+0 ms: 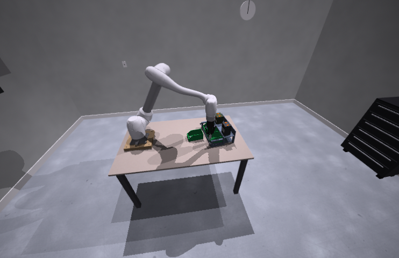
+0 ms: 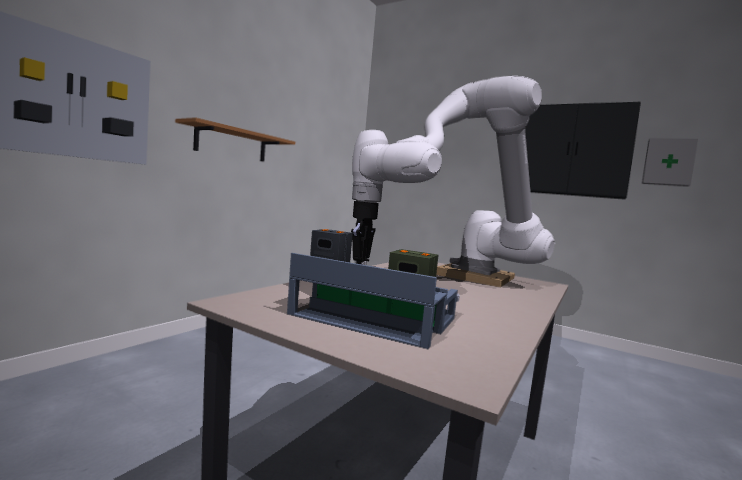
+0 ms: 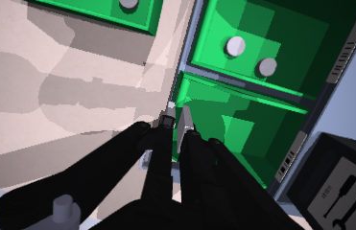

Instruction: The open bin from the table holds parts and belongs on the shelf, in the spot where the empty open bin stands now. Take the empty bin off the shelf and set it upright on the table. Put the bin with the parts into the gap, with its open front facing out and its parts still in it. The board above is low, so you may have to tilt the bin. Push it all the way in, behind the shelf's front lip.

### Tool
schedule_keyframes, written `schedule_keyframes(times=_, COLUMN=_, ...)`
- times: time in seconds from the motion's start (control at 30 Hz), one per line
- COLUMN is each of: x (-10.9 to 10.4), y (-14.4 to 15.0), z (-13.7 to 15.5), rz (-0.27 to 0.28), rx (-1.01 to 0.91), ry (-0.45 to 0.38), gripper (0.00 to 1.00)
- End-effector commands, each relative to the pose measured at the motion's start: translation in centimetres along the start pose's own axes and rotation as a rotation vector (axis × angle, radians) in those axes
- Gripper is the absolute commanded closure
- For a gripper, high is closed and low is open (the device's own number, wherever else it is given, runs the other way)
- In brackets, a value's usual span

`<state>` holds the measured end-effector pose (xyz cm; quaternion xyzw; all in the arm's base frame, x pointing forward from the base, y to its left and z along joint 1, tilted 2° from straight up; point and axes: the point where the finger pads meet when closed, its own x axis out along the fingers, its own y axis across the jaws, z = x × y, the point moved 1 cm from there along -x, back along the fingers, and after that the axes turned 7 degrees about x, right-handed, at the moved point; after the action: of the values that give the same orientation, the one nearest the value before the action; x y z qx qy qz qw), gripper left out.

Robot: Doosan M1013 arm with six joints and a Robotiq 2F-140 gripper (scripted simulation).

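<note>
Grey walls, mottled grey floor (image 1: 297,194), black drawer cabinet (image 1: 378,135), wall shelf (image 2: 234,130) — pegboard (image 2: 66,93) beside.

Bright green bins (image 3: 243,112) in a blue-grey shelf (image 2: 360,277) on a beige table (image 1: 163,158); white arm (image 1: 178,86), black gripper (image 3: 178,126).

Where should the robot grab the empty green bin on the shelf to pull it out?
Probably the empty bin's low front wall, taken from above at the shelf's open side. That thin edge fits between the fingers, while the frame and the neighbouring bin block the other sides. The gripper already pinches it there.
</note>
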<state>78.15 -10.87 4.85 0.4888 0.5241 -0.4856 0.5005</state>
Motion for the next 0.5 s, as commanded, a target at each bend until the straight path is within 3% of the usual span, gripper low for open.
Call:
schedule_keyframes(times=0.0, x=0.0, y=-0.4, z=0.0, rz=0.0, rx=0.0, ry=0.0, gripper=0.9)
schedule_keyframes(times=0.47, x=0.0, y=-2.6, z=0.3, rz=0.0, rx=0.0, ry=0.0, gripper=0.9)
